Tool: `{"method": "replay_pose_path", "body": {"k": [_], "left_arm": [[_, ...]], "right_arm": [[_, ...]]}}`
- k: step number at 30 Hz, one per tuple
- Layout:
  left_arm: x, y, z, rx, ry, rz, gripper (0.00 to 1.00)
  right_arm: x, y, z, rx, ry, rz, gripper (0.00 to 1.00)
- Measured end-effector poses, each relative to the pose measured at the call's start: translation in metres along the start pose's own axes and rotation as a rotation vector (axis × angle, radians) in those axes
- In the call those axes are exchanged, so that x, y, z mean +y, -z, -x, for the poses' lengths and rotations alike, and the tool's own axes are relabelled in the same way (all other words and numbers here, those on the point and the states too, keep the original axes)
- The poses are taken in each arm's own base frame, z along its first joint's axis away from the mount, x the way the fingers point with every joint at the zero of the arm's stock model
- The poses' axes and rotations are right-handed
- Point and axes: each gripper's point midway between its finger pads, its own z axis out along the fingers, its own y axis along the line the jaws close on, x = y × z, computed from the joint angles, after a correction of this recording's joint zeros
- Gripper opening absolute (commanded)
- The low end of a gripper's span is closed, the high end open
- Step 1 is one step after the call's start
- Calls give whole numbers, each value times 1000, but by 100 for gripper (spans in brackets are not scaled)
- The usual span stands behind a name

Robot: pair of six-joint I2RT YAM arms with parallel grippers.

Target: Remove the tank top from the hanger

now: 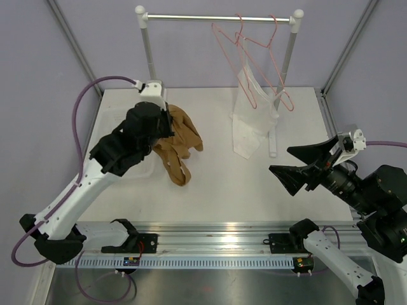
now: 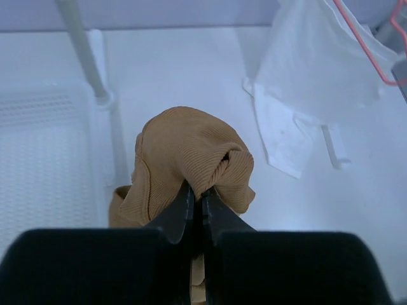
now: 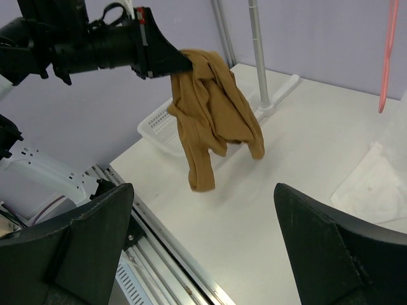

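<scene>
While the left gripper point(image 2: 197, 197) has its fingers pinched narrow on a fold of cloth, the one tank top point(image 1: 178, 149) hangs from them in a bunched, caramel-tan roll over the left part of the worktop point(image 1: 254, 197). It is clear of any hanger. Seen from the right wrist, its long axis runs nearly straight down from the pinch, with the gathered upper part at the fingers and a narrower tail pointing at the worktop. Whether that tail touches the surface or hangs just above it I cannot tell. From above, the same roll reads as lying far to near, its tail toward the near edge.

Just left of the garment, partly under the left arm, sits one white perforated basket point(image 3: 159, 130).

At the far side stands one clothes rail point(image 1: 219, 18) on two posts. Pink wire hangers hang from its right half, two hooks plainly over the bar. The crossing wires make a surer count impossible. One hanger point(image 2: 362, 47) carries a single white sheer garment point(image 1: 251, 127), whose lower edge rests on the worktop, well apart from the tank top.

One right gripper point(image 1: 280, 159) is on the right side above the worktop, its fingers spread wide and holding nothing, pointing left toward the tank top.
</scene>
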Motion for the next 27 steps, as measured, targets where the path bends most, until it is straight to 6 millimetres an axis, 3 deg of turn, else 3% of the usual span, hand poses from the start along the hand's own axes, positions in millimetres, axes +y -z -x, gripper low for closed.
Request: {"method": "replay_pose_path", "body": {"k": [5,9,12,17,23,27], "left_arm": [[66,16,42,-37,17,176,0],[123,26,63,-53,46,321,0],[162,27,68,-37,75,399,0],[214,-4,54,74,123,464,0],[238,-57,8,265,154,438,0],[257,-78,-25,361,190,449,0]], "right_arm": [[-2,-1,-2,5,-3,-4,100],[-5,-4,-8,17,-8,-12,99],[-8,-7,-13,27,-15,-16,99],[-10,-13,-15,23,-24,-12,100],[-18,-26,-22,27,-39,-21,99],[-21,-35,-21,27,-51,-26,99]]}}
